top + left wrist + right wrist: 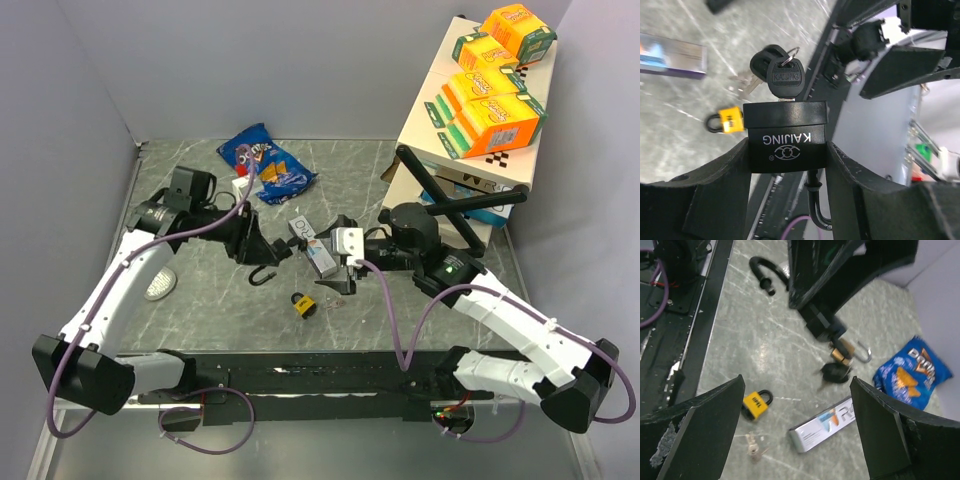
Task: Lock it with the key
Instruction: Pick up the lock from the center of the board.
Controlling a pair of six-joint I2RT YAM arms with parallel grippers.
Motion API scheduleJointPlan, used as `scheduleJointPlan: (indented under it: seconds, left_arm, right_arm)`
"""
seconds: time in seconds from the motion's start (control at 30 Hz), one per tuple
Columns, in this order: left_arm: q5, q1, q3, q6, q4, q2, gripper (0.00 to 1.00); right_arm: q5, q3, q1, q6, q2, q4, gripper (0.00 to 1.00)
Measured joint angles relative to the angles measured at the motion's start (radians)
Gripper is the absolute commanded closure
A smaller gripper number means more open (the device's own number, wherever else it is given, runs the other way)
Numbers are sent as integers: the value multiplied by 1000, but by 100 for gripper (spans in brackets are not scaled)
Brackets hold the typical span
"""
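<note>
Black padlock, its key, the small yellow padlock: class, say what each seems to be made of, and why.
The black padlock: matte black shell, plastic or coated metal; dull flat faces, white printed lettering. The key: probably a moulded black plastic head, with raised lettering, on a shiny metal ring. The small yellow padlock: evenly bright yellow body, painted metal or plastic; too blurred to tell.

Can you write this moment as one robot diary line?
left gripper: shut on black padlock | key: in padlock | right gripper: open, empty
</note>
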Motion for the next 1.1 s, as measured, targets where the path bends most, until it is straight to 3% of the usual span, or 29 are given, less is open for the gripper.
scheduleJointPlan:
  seconds: [0.33,1.1]
  left_arm:
    - [29,-77,-34,-67,-3,8,99]
    - [69,-159,-30,-87,3,61,99]
  right_arm:
    - [-31,0,38,-130,52,42,13]
    - [-5,-19,119,-301,133,78,42]
